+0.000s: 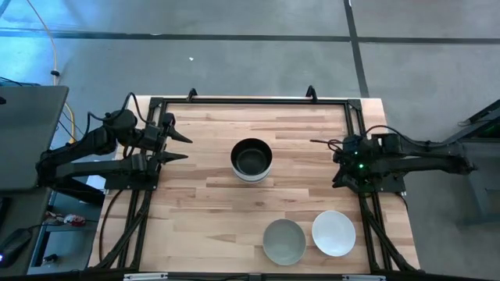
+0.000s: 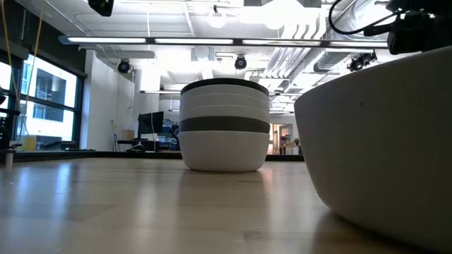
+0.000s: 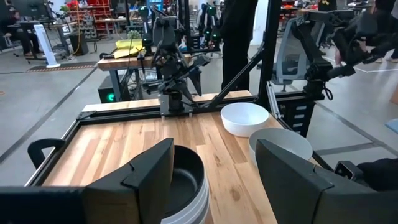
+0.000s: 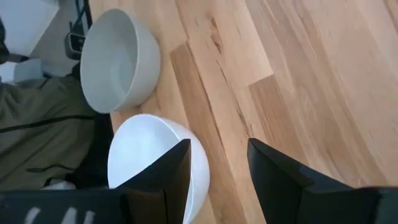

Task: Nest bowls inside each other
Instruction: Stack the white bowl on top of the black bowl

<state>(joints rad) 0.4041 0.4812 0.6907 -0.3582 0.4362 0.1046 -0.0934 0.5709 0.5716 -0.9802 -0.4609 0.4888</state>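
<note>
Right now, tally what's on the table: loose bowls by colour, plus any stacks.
nested stack: 1 (dark bowl on top; how many bowls it holds can't be told)
loose grey-green bowl: 1
loose white bowl: 1
Total: 3 separate items, 2 of them still un-nested

Cold, even overhead light fills the high view; the pale wooden plank table (image 1: 211,195) is evenly lit, with only faint shadows under the dark arms. In the low view, long ceiling strip lights (image 2: 233,41) blow out to white glare, and a large pale round bowl (image 2: 388,141) at the lens is soft and shaded on its side. The tabletop there carries a dull sheen beneath the nested stack of white and grey bowls (image 2: 224,125). Beyond the left gripper (image 3: 214,180), the room is bright and slightly soft. The right gripper (image 4: 219,177) has blurred, dark fingers, while the wood ahead glows warm.
</note>
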